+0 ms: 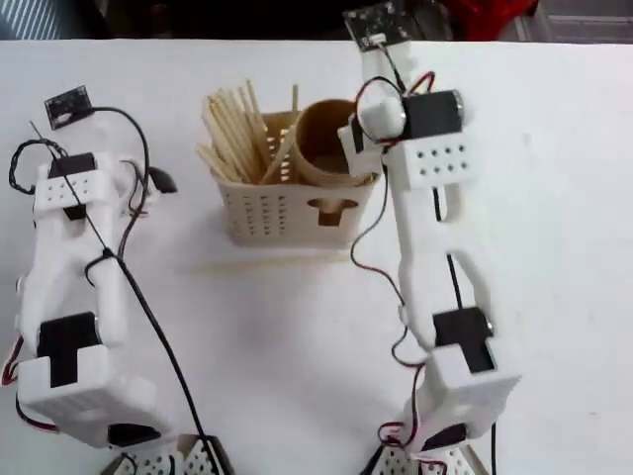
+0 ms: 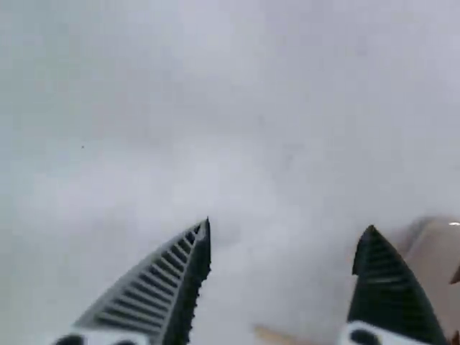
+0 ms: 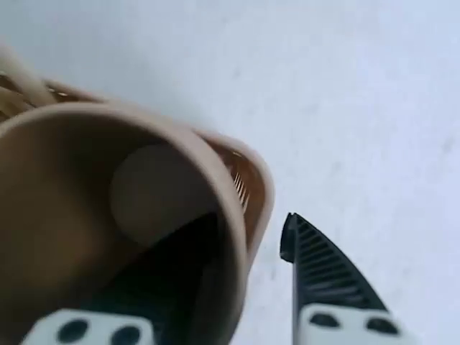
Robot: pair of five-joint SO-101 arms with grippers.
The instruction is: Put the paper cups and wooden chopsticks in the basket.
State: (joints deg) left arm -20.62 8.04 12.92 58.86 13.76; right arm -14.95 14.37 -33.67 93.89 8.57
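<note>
Straddling paper cup [image 3: 144,187] wall; right gripper [image 3: 250,219] seemingly unclamped.

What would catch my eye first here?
A pale perforated basket at the table's far middle, bristling with wooden chopsticks and holding a brown paper cup. The right claw sits right at that cup's rim, while the left claw hangs open over the white table.

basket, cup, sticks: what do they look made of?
Basket: likely moulded plastic, cream, matte; regular slotted holes.
Cup: paper, brown, matte; thin wall, rolled rim.
Chopsticks: bare pale wood, seemingly unfinished; grain too small to tell.
</note>
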